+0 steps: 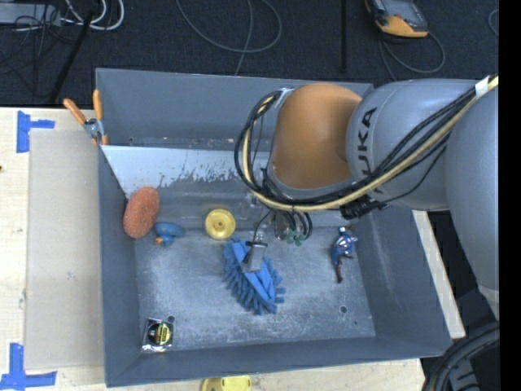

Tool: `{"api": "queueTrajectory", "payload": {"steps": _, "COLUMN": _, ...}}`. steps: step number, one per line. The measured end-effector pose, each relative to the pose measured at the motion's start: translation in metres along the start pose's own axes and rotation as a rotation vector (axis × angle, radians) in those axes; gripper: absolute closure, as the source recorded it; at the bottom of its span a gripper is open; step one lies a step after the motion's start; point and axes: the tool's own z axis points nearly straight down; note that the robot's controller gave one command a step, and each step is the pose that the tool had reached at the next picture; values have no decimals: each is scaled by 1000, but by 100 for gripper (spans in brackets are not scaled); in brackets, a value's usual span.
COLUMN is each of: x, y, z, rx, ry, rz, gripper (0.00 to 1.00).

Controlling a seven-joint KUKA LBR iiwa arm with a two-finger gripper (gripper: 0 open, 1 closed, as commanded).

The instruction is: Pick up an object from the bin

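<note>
Claw (257,249) over the upper end of a blue bristled brush (254,283), lying mid-floor in the bin (326,312).
Claw open or closed: cannot tell. Brush probably light, with yielding bristles; its stiffer spine looks the surer hold.

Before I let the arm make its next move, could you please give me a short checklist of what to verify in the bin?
1. The claw is over the upper end of the blue bristly brush in the middle of the bin: ok.
2. Claw touching the brush: cannot tell, the wrist hides it.
3. Yellow round thing apart from the brush: cannot tell, it lies close to the brush's upper left.
4. Small blue-and-dark thing on the right, apart from the claw: ok.
5. Brown oval thing by the left wall, far from the claw: ok.
</note>
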Motion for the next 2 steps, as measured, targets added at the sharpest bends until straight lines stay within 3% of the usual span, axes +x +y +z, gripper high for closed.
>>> {"api": "queueTrajectory", "payload": {"steps": 1, "x": 15, "y": -14, "z": 21, "rx": 2, "ry": 6, "rz": 146, "gripper": 0}}
{"api": "queueTrajectory", "payload": {"steps": 2, "x": 25, "y": -27, "z": 5, "rx": 2, "ry": 4, "rz": 364, "gripper": 0}}
